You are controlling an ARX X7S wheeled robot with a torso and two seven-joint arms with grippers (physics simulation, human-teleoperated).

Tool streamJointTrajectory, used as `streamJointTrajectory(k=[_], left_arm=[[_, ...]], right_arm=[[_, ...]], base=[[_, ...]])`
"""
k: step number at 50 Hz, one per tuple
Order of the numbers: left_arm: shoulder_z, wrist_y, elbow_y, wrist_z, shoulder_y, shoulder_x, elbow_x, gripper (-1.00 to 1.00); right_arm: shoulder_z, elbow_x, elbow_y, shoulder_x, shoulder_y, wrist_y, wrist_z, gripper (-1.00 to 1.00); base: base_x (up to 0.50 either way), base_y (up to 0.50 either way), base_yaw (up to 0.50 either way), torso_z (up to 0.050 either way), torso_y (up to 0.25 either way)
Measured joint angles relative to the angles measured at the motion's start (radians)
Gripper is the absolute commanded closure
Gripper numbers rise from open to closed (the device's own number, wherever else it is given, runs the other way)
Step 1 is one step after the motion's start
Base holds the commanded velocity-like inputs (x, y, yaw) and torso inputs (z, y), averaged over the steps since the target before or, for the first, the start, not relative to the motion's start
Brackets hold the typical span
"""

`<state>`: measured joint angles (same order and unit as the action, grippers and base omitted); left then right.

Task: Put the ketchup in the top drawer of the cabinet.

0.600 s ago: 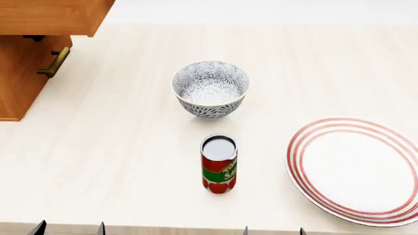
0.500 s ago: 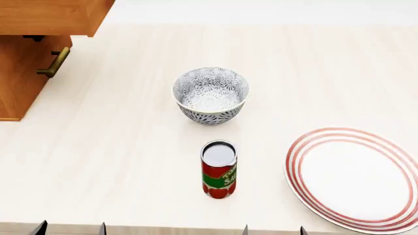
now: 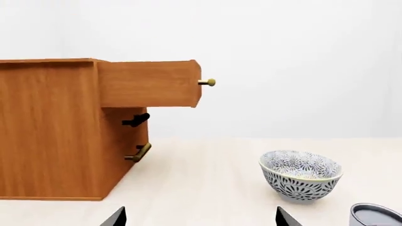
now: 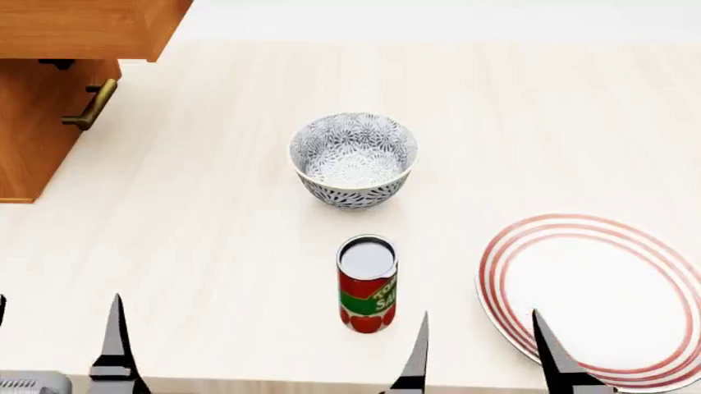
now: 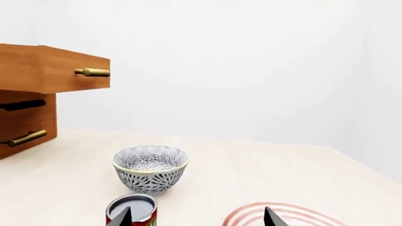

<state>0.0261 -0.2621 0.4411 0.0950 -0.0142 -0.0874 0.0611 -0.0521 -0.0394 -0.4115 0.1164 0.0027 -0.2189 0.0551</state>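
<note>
1. The ketchup (image 4: pixel 367 283) stands upright on the pale tabletop (image 4: pixel 219 246), near the front edge and roughly in the middle from left to right, with its silver top facing up
2. A grey-white floral bowl (image 4: pixel 353 158) sits just beyond the can, farther from the robot, apart from it
3. A white plate with red rings (image 4: pixel 597 295) lies to the right of the can, flat on the tabletop, separate from both can and bowl
4. The cabinet (image 3: pixel 53 129) stands at the far left; its top drawer (image 3: pixel 148 84) is pulled out, overhanging the cabinet front, with the brass handle (image 3: pixel 208 83) at its end
5. The lower drawer's brass handle (image 4: pixel 92 105) sits against the closed front beneath it
6. The left end effector (image 4: pixel 55 345) is at the near left edge, fingers spread wide, gripping nothing
7. The right end effector (image 4: pixel 482 349) is at the near edge just right of the can, its fingers spread wide and empty; one finger (image 4: pixel 414 355) rises close beside the can without touching it
</note>
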Motion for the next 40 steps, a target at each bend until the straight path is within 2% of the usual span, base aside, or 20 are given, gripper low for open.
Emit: streamJointTrajectory(k=[19,40], left_arm=[[-0.028,-0.186,0.325,0.04,-0.005,-0.033,0.076,-1.0],[-0.035,-0.19,0.363,0.066,0.0,-0.055,0.108,-1.0]], right_arm=[[-0.001,-0.013,-0.309,0.039,-0.013,-0.142,0.031,-1.0],[-0.012,-0.026,-0.378,0.06,-0.006,-0.175,0.05,-1.0]], base=[[0.02,0.0,0.0,0.0,0.0],[0.49,0.0,0.0,0.0,0.0]])
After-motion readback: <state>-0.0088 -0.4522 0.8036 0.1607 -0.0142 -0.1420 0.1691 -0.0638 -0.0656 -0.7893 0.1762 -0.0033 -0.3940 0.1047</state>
